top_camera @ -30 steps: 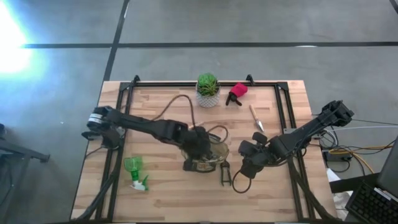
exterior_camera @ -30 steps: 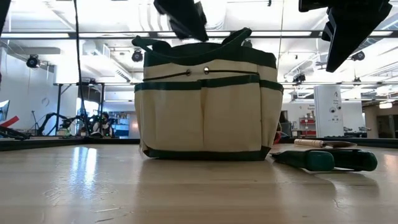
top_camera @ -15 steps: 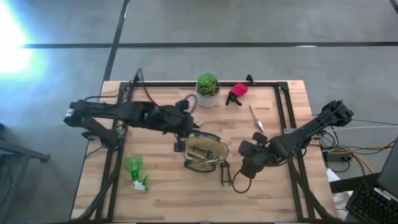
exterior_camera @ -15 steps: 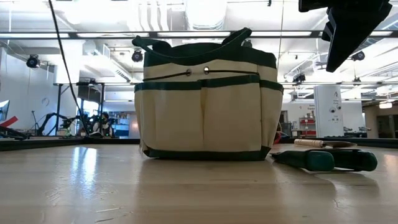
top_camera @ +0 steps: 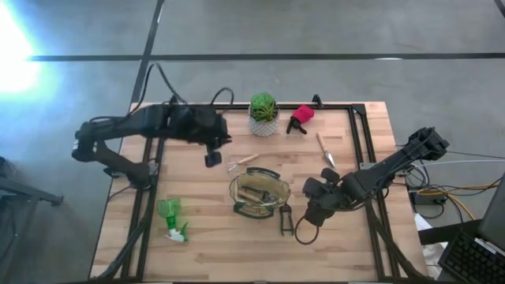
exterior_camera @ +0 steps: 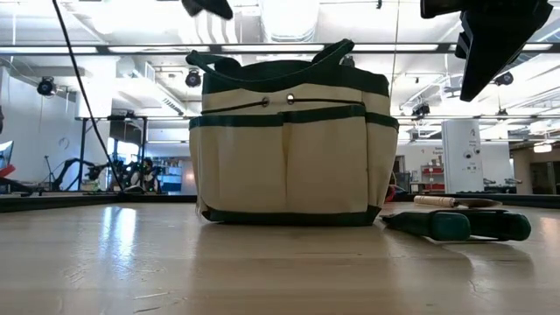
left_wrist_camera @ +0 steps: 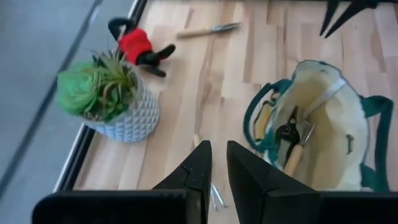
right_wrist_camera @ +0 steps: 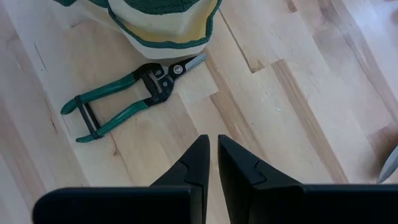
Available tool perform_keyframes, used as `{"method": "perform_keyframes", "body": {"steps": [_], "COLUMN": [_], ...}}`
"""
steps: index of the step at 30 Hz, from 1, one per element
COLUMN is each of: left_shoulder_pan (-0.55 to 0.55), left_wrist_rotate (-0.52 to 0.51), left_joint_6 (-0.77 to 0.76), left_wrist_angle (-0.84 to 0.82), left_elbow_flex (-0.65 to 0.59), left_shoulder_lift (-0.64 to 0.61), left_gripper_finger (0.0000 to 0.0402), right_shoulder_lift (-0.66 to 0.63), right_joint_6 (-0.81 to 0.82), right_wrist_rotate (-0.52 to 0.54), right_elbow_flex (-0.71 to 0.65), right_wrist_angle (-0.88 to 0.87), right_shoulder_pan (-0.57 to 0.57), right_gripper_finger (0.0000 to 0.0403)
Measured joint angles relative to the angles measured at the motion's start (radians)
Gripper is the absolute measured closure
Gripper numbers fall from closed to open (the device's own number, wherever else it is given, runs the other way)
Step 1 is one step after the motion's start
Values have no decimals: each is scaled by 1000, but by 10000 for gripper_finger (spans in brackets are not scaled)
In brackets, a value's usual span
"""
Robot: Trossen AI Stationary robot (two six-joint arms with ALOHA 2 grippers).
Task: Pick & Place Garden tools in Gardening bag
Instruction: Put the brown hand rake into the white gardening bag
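Observation:
The cream-and-olive gardening bag (top_camera: 259,197) stands upright on its base at mid-table, mouth up; a pair of pruners (left_wrist_camera: 291,132) and a wooden-handled tool lie inside. My left gripper (top_camera: 213,158) hangs shut and empty in the air, left of the bag and toward the far edge. A wooden-handled fork (top_camera: 242,162) lies flat just right of it. My right gripper (right_wrist_camera: 211,146) is shut, empty and above the table right of the bag. Green-handled pruners (right_wrist_camera: 130,99) lie flat by the bag's near right side. A green spray bottle (top_camera: 170,218) lies at near left.
A potted plant (top_camera: 263,114) in a white pot stands at the far edge, with a red-and-black sprayer piece (top_camera: 302,116) to its right. A slim wooden-handled tool (top_camera: 325,150) lies right of centre. A black frame rail (top_camera: 260,106) runs along the table's far edge.
My left gripper has risen from just above the bag's mouth and drawn back toward the table's far left, tipping less steeply downward, empty. The fork, which the arm covered in the high view before, now shows. The bag and the right arm have kept still.

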Motion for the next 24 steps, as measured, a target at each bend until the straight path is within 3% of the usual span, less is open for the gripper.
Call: {"method": "perform_keyframes", "body": {"steps": [4, 10, 17, 24], "left_shoulder_pan": [122, 245, 264, 261], "left_wrist_rotate": [118, 132, 143, 141], "left_joint_6": [59, 103, 104, 146], "left_wrist_angle": [1, 3, 28, 48], "left_elbow_flex": [0, -1, -1, 2], "left_shoulder_lift": [46, 143, 299, 407], "left_gripper_finger": [348, 321, 233, 207], "right_shoulder_lift": [0, 0, 0, 0], "right_joint_6": [2, 3, 81, 205], "right_wrist_rotate": [-3, -10, -19, -19], "right_elbow_flex": [0, 0, 0, 0], "right_wrist_angle": [0, -2, -4, -5], "right_shoulder_pan": [-1, -1, -6, -10], "right_gripper_finger": [376, 376, 376, 376]}}
